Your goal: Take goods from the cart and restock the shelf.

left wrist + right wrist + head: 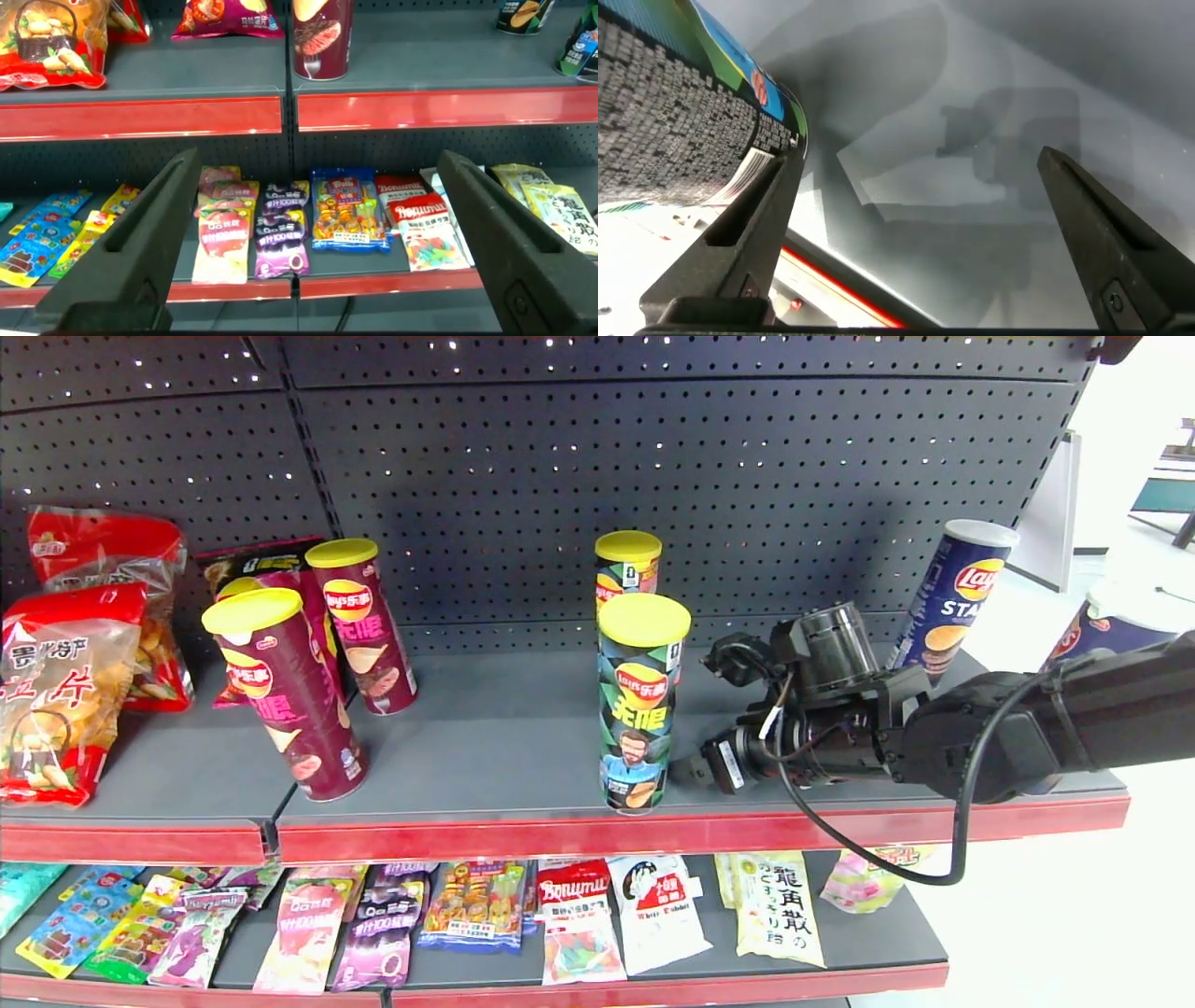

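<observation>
The front chip can stands on the upper shelf just left of the right jaws, a second can behind it, a third can behind the jaws; snack packets lie on the lower shelf below.

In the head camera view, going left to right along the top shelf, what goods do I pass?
red chip bags → maroon chip cans → green patterned chip cans → blue chip can → second blue can

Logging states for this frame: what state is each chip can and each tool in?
Front green chip can: upright, yellow lid on, ungripped.
Front maroon chip can: standing, yellow lid on.
Blue chip can: standing, white lid on.
Right tool: open, empty.
Left tool: open, empty.
</observation>
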